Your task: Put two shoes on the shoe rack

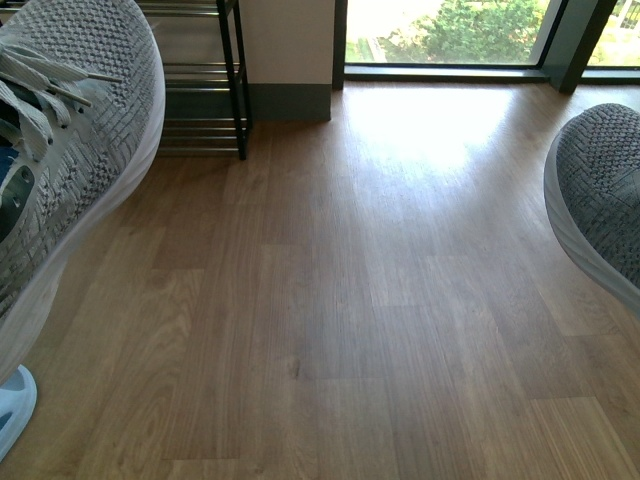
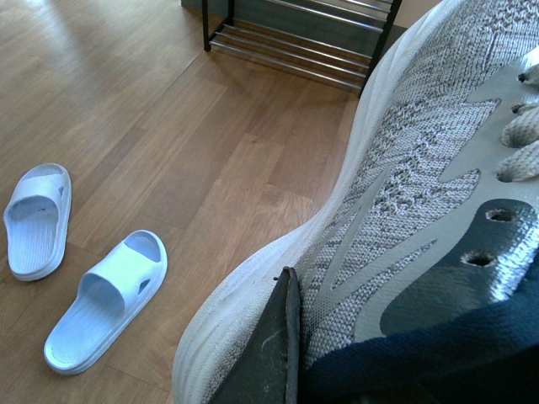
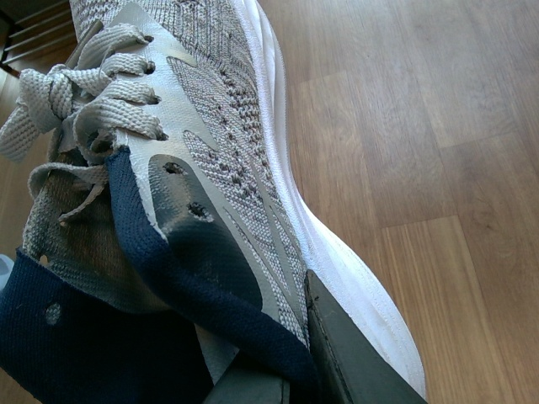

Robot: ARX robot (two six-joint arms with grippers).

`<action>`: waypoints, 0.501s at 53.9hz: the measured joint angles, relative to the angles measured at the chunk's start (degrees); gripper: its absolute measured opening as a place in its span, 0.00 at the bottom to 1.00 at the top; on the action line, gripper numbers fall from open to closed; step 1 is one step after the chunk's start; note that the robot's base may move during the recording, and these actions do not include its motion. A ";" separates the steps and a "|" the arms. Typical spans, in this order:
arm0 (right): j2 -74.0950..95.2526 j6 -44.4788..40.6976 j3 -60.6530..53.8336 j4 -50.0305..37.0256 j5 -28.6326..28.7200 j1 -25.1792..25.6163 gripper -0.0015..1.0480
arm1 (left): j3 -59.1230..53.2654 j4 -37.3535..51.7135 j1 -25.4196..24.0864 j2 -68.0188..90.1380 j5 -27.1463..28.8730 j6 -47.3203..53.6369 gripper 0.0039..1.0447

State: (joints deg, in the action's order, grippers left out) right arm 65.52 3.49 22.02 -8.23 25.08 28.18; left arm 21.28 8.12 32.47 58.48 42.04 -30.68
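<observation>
Left fingers (image 2: 269,358) clamp one grey sneaker (image 1: 70,150), right fingers (image 3: 345,362) the other sneaker (image 1: 600,190); shoe rack (image 1: 197,72) lies ahead-left, nearer left arm.

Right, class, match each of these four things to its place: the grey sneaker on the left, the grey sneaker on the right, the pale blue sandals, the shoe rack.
Things
1. left sneaker
2. right sneaker
3. sandals
4. shoe rack

Places
a. at the back, beside the wall
b. flat on the wooden floor, as a pair
c. right edge of the front view, close up
d. left edge of the front view, laces showing

Pairs: 1-d, 2-c, 3-b, 4-a
</observation>
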 joint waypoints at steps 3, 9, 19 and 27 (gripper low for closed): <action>0.00 0.00 0.00 0.00 0.02 0.00 0.01 | 0.00 0.00 0.00 0.00 -0.04 0.07 0.01; 0.00 0.00 0.00 0.00 0.02 0.00 0.01 | 0.00 0.00 0.02 0.00 -0.04 0.04 0.01; 0.00 0.00 0.00 0.00 0.02 0.00 0.01 | 0.00 0.00 0.02 0.00 0.00 0.09 0.01; 0.00 -0.02 0.00 0.00 0.02 0.00 0.01 | 0.00 0.00 0.04 0.00 -0.04 0.07 0.01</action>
State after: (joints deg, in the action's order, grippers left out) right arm 65.52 3.46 22.02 -8.23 25.10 28.18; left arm 21.28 8.12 32.51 58.48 42.00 -30.61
